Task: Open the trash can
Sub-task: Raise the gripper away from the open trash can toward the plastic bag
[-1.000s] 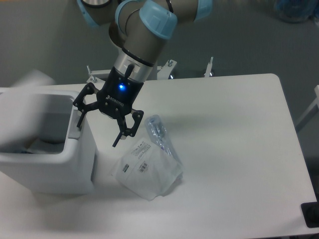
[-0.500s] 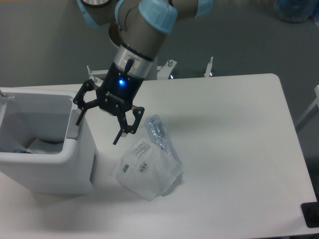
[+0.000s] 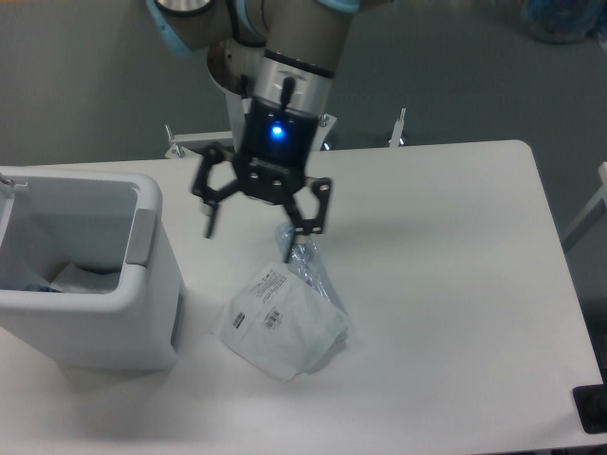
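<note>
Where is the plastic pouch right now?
The plastic pouch lies flat on the white table, just right of the open trash can and below the open gripper hovering above it.

The arm reaches down from the top of the frame, its wrist slanting downward with a blue light glowing on the black body. The claw hangs above the counter with its two black fingers spread wide apart, gripping nothing, tips angled down.
</note>
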`<state>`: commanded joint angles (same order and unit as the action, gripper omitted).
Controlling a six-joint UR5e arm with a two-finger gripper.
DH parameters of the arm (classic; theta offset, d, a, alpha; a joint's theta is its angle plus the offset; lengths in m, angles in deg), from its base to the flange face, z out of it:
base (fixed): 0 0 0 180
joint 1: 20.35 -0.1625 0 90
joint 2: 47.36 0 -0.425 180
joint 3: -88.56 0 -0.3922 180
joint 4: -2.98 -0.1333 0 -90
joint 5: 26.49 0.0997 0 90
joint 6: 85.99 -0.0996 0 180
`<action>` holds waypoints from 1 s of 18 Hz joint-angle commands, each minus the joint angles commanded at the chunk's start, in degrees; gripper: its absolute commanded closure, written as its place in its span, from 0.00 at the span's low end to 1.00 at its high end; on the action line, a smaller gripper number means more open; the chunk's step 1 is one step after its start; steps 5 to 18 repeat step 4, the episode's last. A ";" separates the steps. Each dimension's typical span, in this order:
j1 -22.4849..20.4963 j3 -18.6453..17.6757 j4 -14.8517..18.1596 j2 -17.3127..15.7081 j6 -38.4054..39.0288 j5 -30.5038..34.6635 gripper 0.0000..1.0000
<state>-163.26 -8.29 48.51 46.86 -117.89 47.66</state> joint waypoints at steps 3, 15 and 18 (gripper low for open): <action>0.00 -0.88 0.44 -0.26 -3.61 7.84 0.00; -0.09 -1.23 0.44 -0.35 -4.40 8.38 0.00; -0.09 -1.23 0.44 -0.35 -4.40 8.38 0.00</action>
